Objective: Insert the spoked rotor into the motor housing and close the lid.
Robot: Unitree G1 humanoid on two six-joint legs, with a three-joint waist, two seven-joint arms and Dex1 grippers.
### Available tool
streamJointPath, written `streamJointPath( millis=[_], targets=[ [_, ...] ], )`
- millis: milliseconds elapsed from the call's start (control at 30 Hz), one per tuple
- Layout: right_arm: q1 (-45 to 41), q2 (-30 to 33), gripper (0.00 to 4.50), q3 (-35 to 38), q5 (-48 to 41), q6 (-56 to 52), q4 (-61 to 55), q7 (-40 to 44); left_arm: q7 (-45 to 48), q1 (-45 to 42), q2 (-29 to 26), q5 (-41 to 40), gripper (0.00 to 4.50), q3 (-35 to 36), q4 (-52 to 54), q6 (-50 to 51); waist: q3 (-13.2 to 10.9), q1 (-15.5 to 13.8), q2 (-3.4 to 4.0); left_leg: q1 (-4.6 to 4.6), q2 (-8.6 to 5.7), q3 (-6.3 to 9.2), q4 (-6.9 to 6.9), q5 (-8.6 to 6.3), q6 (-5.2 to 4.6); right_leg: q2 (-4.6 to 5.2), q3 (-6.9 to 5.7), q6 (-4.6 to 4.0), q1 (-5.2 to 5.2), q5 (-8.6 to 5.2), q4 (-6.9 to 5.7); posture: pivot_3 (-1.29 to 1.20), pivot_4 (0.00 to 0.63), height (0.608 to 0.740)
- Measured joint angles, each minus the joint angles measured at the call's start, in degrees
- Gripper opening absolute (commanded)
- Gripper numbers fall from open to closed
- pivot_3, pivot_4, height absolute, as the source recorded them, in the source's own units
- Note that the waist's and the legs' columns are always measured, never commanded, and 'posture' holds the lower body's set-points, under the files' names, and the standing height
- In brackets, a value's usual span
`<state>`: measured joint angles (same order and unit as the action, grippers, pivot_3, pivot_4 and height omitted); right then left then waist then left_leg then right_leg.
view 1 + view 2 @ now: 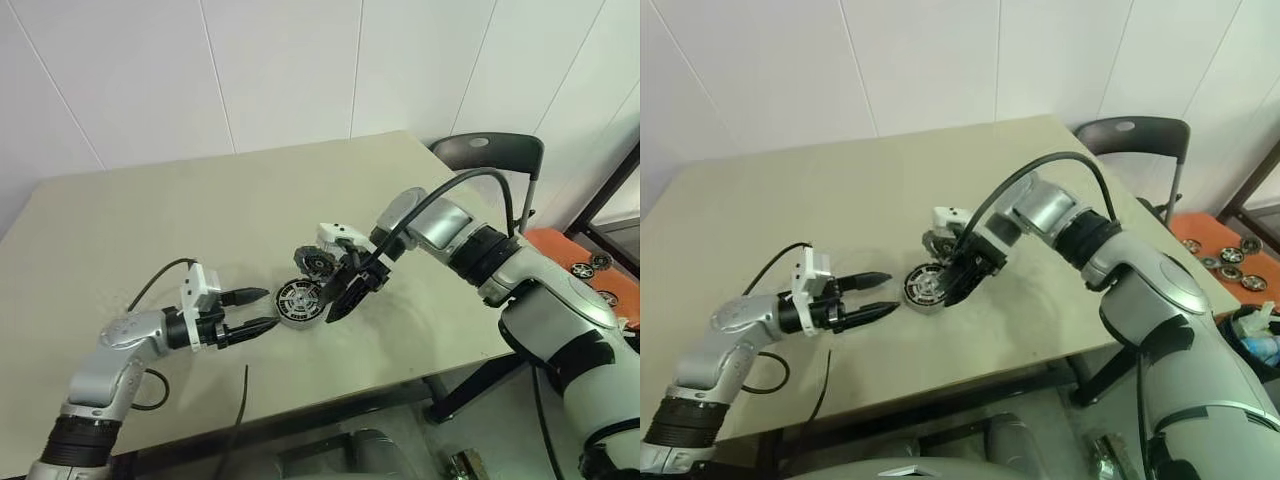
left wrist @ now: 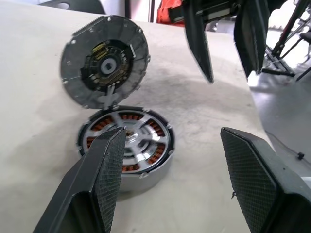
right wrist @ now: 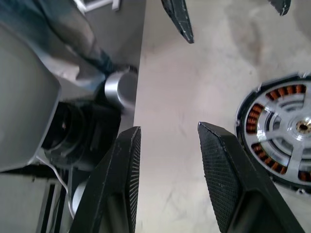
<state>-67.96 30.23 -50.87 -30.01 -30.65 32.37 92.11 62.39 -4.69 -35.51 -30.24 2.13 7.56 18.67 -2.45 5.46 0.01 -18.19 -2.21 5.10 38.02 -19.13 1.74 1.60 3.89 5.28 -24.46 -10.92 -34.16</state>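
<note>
The motor housing [image 2: 146, 177] sits mid-table, its coppery windings showing around the rim. The spoked rotor [image 2: 142, 123] lies inside it, its silver spokes over the windings. The lid [image 2: 104, 60] stands tilted up on edge at the housing's far rim, inner face showing. My left gripper [image 1: 272, 308] hovers open just left of the housing, nothing between its fingers [image 2: 104, 170]. My right gripper [image 1: 330, 308] hangs open and empty above the housing's right side; in the right wrist view its pads [image 3: 223, 174] stand apart, with bare table between them and the housing [image 3: 279, 131] to one side.
The beige table [image 1: 150, 230] has a near edge close to both arms. A black cable [image 1: 240, 400] trails over it by my left arm. A dark chair [image 1: 490, 155] stands at the back right, with an orange tray [image 1: 1200, 235] of several motor parts beyond it.
</note>
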Motion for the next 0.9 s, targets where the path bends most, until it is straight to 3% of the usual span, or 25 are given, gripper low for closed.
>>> streamJointPath(
  millis=[100, 167, 267, 400, 900],
  targets=[
    [3.0, -0.8, 1.95, 4.4, 4.8, 7.1, 2.7, -1.4, 0.0, 0.1, -0.3, -0.2, 3.32, 0.5, -0.1, 0.0, 0.0, -0.1, -0.03, -0.03, 0.0, -0.07, 0.02, 0.0, 0.0, 0.02, 0.0, -0.19, 0.01, 0.13, 0.02, 0.0, 0.0, 0.74],
    [6.6, -1.0, 1.95, 6.9, 11.4, 17.6, 5.2, -5.9, 0.2, 0.4, -0.8, -0.3, 3.32, 0.9, -0.1, 0.0, 0.1, -0.3, -0.12, -0.03, 0.0, -0.07, 0.01, 0.0, 0.0, 0.04, 0.0, -0.2, 0.01, 0.13, 0.03, 0.0, 0.0, 0.74],
    [12.3, -0.4, 1.95, 6.9, 21.0, 31.4, 8.0, -10.8, 1.4, 0.6, -2.5, -0.3, 3.32, 1.1, -0.7, 0.1, 0.1, -1.0, -0.1, -0.05, -0.03, -0.13, 0.0, 0.0, 0.0, 0.04, 0.03, -0.2, -0.03, 0.13, 0.05, 0.0, 0.0, 0.74],
    [13.7, -0.9, 1.95, 7.0, 27.7, 40.1, 8.2, -9.5, 2.7, -0.6, -3.6, -0.2, 3.32, 1.2, -2.1, 0.1, 0.0, -1.3, -0.07, 0.03, -0.01, -0.18, 0.01, 0.0, 0.0, -0.06, 0.09, -0.23, -0.02, 0.15, -0.01, 0.0, 0.0, 0.74],
    [10.1, -3.5, 1.95, 10.2, 38.2, 52.8, 8.4, -4.7, 1.3, 1.5, -2.2, -0.2, 3.32, 0.9, -1.6, 0.0, 0.1, -1.5, -0.09, 0.11, 0.01, -0.12, 0.0, 0.0, 0.0, -0.02, 0.08, -0.31, 0.05, 0.18, -0.04, 0.0, 0.0, 0.74]
  ],
)
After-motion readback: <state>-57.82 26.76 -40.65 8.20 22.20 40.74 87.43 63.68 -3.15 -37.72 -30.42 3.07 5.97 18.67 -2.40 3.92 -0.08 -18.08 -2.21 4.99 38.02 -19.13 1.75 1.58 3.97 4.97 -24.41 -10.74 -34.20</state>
